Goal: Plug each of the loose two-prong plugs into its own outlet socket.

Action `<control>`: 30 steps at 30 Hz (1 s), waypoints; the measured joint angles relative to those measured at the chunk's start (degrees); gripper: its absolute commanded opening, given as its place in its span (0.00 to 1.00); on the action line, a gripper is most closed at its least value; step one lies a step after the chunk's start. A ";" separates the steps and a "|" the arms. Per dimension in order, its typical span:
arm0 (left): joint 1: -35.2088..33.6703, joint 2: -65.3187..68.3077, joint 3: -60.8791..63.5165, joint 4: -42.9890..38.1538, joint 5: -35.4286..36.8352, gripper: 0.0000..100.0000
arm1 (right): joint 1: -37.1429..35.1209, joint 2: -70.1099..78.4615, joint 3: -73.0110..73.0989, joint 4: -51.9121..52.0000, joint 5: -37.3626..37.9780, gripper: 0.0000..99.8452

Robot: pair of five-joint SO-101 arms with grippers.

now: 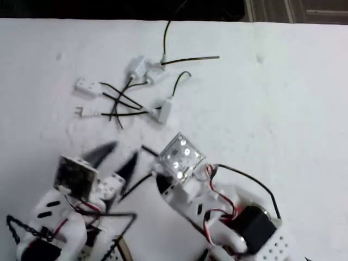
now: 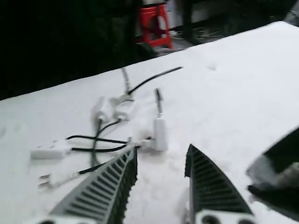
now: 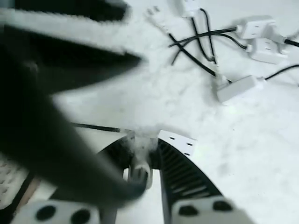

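Note:
Several white plugs and sockets on short black cords lie in a tangle at the table's far middle. Among them are a flat socket [image 1: 88, 86] [image 2: 49, 151], a two-prong plug [image 1: 81, 112] [image 2: 44, 180] [image 3: 156, 16] and a long socket [image 1: 166, 110] [image 2: 159, 133] [image 3: 238, 88]. My left gripper [image 1: 126, 149] [image 2: 161, 154] is open and empty, short of the tangle. Beside it my right gripper [image 1: 157, 168] [image 3: 142, 140] is shut on a white corded connector [image 3: 140, 156]. I cannot tell whether that is a plug or a socket.
Two more white pieces [image 1: 137, 66] [image 1: 155, 76] lie at the far side of the tangle, with a cord [image 1: 190, 60] running away from them. The two arms stand close together at the near edge. The white table [image 1: 283, 109] has free room on the right.

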 measured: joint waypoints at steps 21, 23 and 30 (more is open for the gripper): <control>-21.89 0.53 24.70 -9.14 -10.29 0.03 | 13.36 33.67 13.27 -37.98 -5.63 0.02; -21.89 0.70 24.70 -9.14 -10.55 0.03 | 13.54 35.87 13.27 -38.95 -5.63 0.02; -21.89 0.70 24.70 -9.14 -10.64 0.03 | 13.45 38.42 13.71 -39.56 -5.71 0.02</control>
